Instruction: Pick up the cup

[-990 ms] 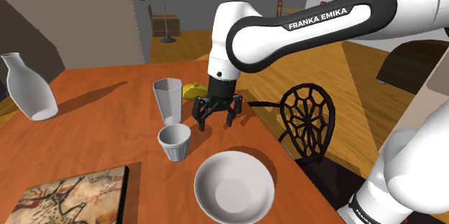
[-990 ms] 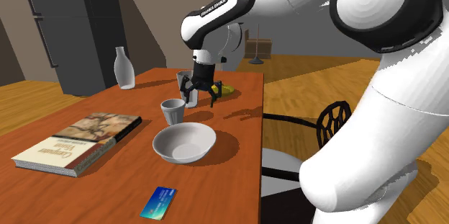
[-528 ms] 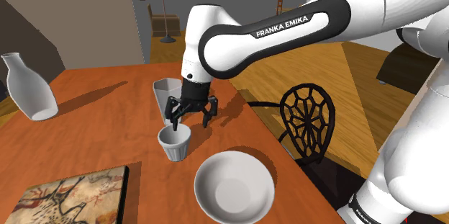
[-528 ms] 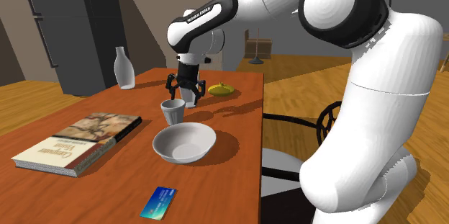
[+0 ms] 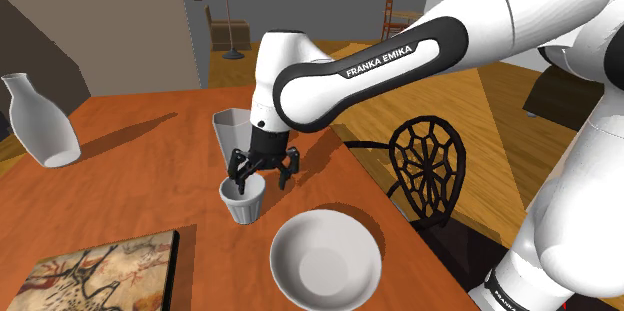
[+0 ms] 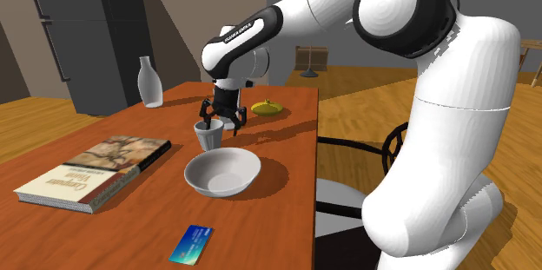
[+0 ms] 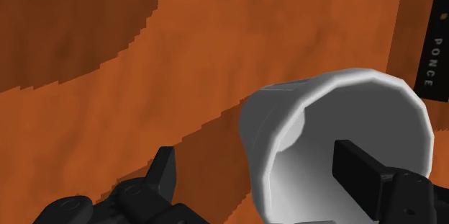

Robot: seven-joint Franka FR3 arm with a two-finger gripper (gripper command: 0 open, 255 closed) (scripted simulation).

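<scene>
The small white tapered cup [image 5: 243,201] stands upright on the orange-brown table [image 5: 130,174], between a tall grey faceted tumbler [image 5: 224,131] and a round white bowl [image 5: 325,256]. The black two-finger gripper [image 5: 260,177] hangs at the cup's rim. Its fingers [image 7: 360,176] are apart, one inside the cup and one outside, and the wall is not clamped.

On your worktop [image 5: 130,164] sits a bowl [image 5: 325,257]: the cup [image 5: 243,200] just beside it, a book [image 5: 95,274] and a card [image 6: 191,244] near it, a bottle [image 5: 40,124] well apart from it.
</scene>
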